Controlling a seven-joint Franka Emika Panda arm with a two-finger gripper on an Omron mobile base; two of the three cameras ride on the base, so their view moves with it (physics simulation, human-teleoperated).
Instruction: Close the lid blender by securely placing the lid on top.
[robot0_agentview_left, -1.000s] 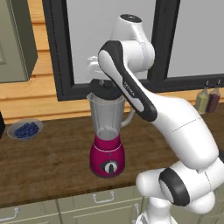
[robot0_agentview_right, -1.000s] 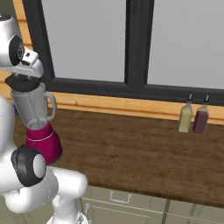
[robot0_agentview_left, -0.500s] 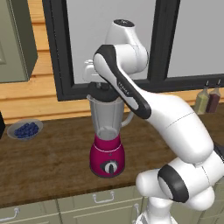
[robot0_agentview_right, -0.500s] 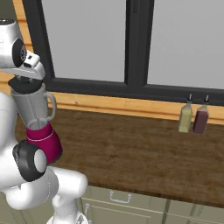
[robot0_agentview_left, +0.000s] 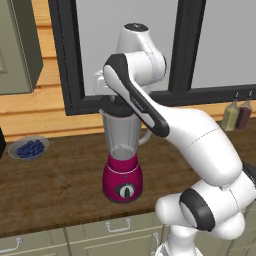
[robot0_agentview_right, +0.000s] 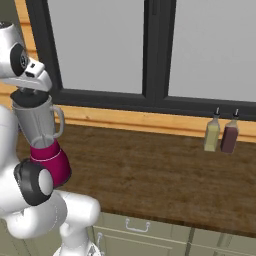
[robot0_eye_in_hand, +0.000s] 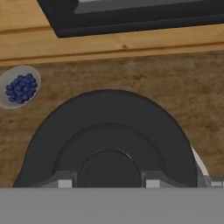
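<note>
Gripping the raised knob of the lid (robot0_eye_in_hand: 109, 144), the claw (robot0_eye_in_hand: 109, 179) has one fingertip (robot0_eye_in_hand: 64, 181) on each side of the knob, clamped against it. From the left base camera the lid (robot0_agentview_left: 116, 106) is a black disc on top of the blender (robot0_agentview_left: 121, 160), right under the robot's hand; whether it is fully seated on the jar rim cannot be told. The right base camera shows the lid (robot0_agentview_right: 30, 98) capping the greyish jar, with the blender (robot0_agentview_right: 45, 142) and its magenta base behind the robot's body.

The blender stands on a dark wooden counter (robot0_agentview_left: 55, 180), near its front edge. A pale bowl of blueberries (robot0_agentview_left: 29, 149) sits well to the blender's left, near the wall; the hand camera sees the bowl of blueberries (robot0_eye_in_hand: 19, 86) beside the lid's edge, with the counter (robot0_eye_in_hand: 175, 83) beyond. Two bottles (robot0_agentview_right: 221, 136), one yellowish and one dark red, stand close together far along the counter at the back. A light wood strip runs behind the counter, below a large window (robot0_agentview_right: 150, 50) with a dark frame. Pale cabinet drawers (robot0_agentview_left: 117, 227) with metal handles sit under the counter.
</note>
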